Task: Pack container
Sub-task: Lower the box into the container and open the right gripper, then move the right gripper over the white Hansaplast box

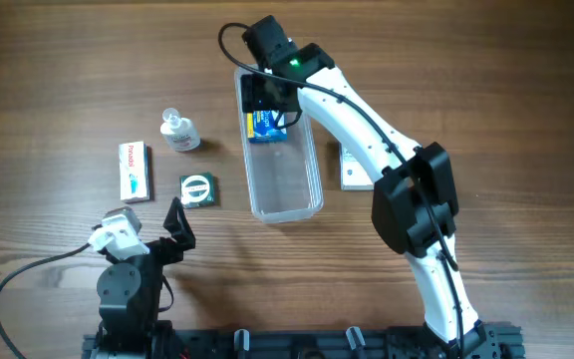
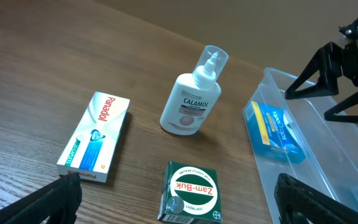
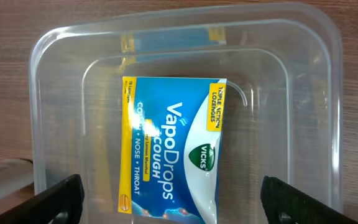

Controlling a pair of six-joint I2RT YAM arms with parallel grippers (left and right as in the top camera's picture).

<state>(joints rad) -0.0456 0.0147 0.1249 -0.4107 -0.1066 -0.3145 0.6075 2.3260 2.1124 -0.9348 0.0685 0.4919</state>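
The clear plastic container (image 1: 289, 207) lies lengthwise in the middle of the table. A blue VapoDrops pack (image 1: 265, 127) lies flat on its floor at the far end. My right gripper (image 1: 272, 95) hovers open and empty above that pack. In the right wrist view the pack (image 3: 173, 149) sits between the open fingers (image 3: 173, 202), inside the container walls (image 3: 319, 93). My left gripper (image 1: 179, 224) is open and empty, low at the front left. Its wrist view shows its fingers (image 2: 179, 202) apart on either side of a green Zam-Buk box (image 2: 191, 191).
A Panadol box (image 1: 134, 171) (image 2: 95, 137), a white Calamine bottle (image 1: 179, 131) (image 2: 191, 99) and the Zam-Buk box (image 1: 198, 188) lie left of the container. A white box (image 1: 352, 170) lies to its right, partly under the right arm.
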